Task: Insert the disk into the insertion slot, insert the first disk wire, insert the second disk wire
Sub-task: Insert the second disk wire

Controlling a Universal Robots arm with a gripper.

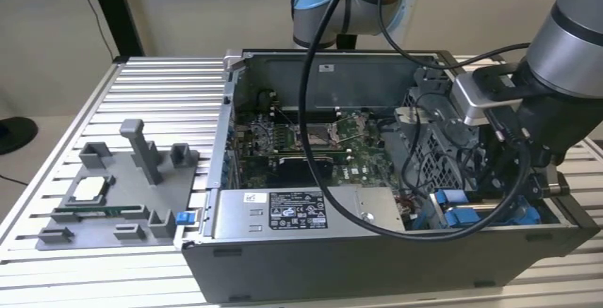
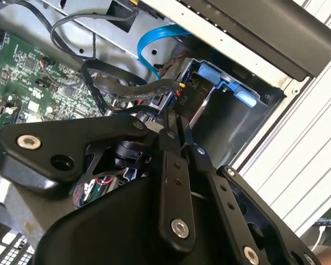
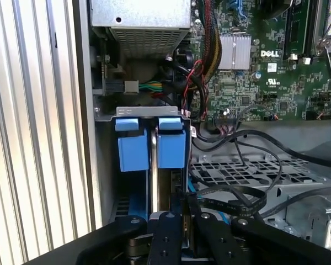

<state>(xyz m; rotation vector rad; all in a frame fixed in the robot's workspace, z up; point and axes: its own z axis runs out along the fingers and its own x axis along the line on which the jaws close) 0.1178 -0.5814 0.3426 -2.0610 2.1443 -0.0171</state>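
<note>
Arm reaches down into the open PC case [image 1: 377, 251] at the exterior view's right, gripper [image 3: 179, 212] low over the insertion slot [image 3: 150, 113]. Fingers [image 2: 174, 165] look pressed nearly together; the tips are buried among black cables [image 2: 127, 88], so cannot tell if they pinch anything. Disk itself hard to make out: 2 blue frame tabs [image 3: 151, 146] stand side by side in the bay, with only a thin metal edge between them visible. Grey power supply box [image 1: 301, 212] sits along the case's near wall. Motherboard [image 1: 311, 138] partly hidden by cables.
</note>
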